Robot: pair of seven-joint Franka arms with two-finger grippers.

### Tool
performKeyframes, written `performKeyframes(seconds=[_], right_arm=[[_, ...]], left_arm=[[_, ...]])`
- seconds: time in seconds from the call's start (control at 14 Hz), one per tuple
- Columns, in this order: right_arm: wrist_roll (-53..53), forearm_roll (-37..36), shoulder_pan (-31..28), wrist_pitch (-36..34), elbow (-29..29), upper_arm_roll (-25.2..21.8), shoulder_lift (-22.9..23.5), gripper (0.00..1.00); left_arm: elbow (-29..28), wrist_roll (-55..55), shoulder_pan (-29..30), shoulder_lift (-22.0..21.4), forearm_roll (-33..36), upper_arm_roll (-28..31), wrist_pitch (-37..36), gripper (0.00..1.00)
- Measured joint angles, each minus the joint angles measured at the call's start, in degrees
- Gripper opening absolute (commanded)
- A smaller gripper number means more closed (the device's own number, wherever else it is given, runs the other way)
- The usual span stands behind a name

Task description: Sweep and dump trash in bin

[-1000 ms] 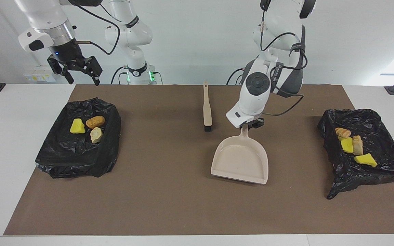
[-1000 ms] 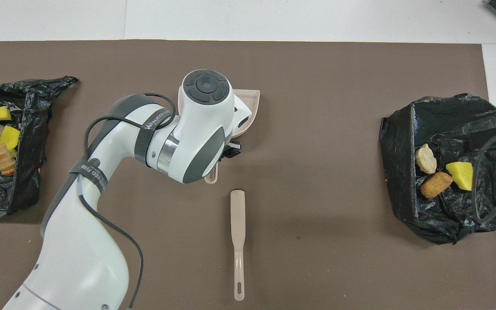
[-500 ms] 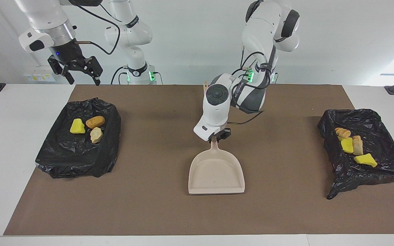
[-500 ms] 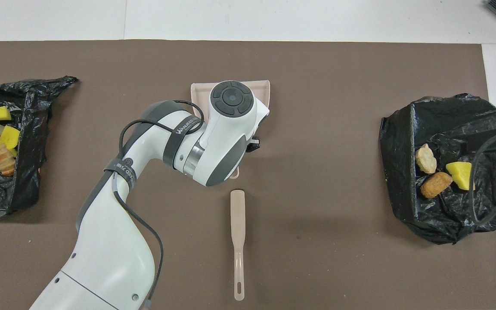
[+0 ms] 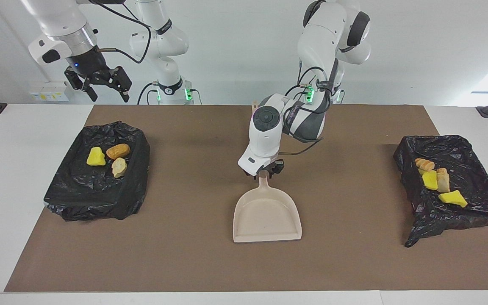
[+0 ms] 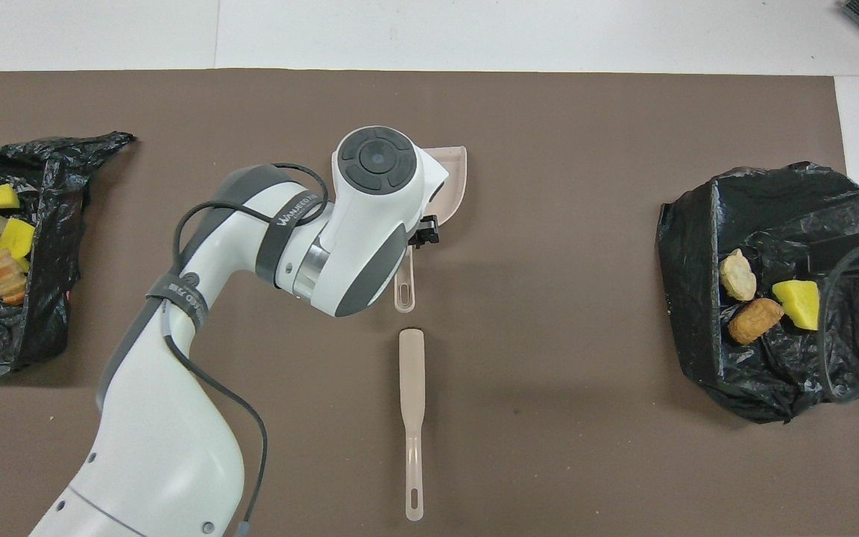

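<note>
Faintly, "WANHEDA"-like lettering marks the left arm (image 6: 291, 216); both hands' fingers apart.

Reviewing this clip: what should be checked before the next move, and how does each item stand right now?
1. Dustpan flat on mat, empty: ok.
2. Trash all in right-end bin and left-end bin, none loose on mat: ok.
3. Brush lying free, nearer the robots than dustpan: ok.
4. Left pincer at dustpan handle, hold released: cannot tell.
5. Right pincer open, empty, waiting over right-end bin: ok.
</note>
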Motion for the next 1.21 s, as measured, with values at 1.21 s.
performKeyframes(seconds=[1.21], right_arm=[[-1.3, -2.5, -0.1, 0.6, -4.0, -0.5, -2.4, 1.0]], left_arm=[[-0.2, 42.1, 28.9, -21.1, -2.9, 3.0, -19.5, 1.0]])
